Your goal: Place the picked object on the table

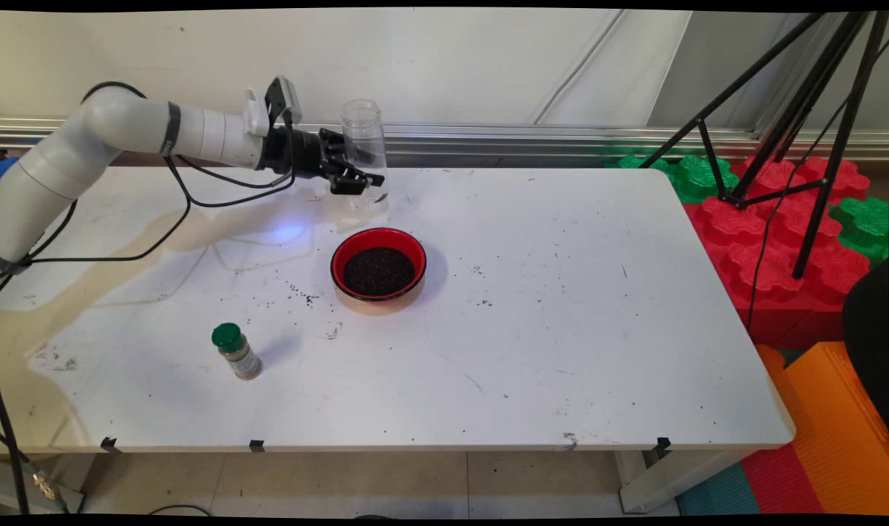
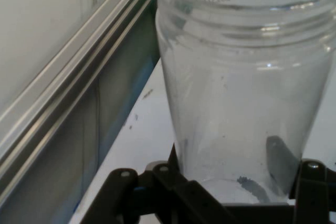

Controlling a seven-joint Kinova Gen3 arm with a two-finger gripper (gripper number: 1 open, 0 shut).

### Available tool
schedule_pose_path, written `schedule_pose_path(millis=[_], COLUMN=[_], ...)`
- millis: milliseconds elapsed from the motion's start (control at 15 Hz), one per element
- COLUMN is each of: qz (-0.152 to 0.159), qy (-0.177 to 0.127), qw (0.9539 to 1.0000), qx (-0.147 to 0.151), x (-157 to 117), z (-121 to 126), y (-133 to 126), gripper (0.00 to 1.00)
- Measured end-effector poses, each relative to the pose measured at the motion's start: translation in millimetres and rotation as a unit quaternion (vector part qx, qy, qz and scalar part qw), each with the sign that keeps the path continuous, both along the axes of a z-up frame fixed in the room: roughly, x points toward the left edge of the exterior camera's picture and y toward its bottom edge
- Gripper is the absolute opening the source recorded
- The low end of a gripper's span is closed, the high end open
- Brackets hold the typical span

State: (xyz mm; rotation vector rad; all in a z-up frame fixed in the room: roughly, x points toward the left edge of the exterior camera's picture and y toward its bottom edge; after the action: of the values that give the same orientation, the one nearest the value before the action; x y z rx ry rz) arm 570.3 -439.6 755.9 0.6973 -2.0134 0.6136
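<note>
The arm is reaching in from the left, level with the far side of the white bench (image 1: 532, 351), and its gripper (image 1: 360, 175) has its fingers (image 1: 345, 183) closed around a clear plastic jar (image 1: 364, 146). The jar is standing upright with its open threaded mouth on top, and it is looking nearly empty. In the hand view the jar (image 2: 241, 103) is filling the frame, one finger (image 2: 176, 166) pressing against its left side and the other showing dark through the clear wall on the right, so the fingers are spread just to the jar's width and gripping its lower part. A few dark specks are clinging inside near the base. Whether the jar's bottom is resting on the bench or hanging just above it is hard to tell from either view; it seems to be at most barely raised.

Nearer the camera, just in front of the jar, a red bowl (image 1: 378, 264) is sitting on the bench, filled with dark grains. Stray grains are lying scattered to its left. Well apart, towards the front left, a small spice bottle (image 1: 236, 351) with a green cap is standing upright.
</note>
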Motion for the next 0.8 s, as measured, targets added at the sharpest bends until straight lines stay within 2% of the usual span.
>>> schedule_pose_path(millis=[800], qz=[0.019], qy=[0.025], qw=[0.9987], qx=[0.041], x=[11.2], z=[-31.6], y=[-3.8], gripper=[0.00])
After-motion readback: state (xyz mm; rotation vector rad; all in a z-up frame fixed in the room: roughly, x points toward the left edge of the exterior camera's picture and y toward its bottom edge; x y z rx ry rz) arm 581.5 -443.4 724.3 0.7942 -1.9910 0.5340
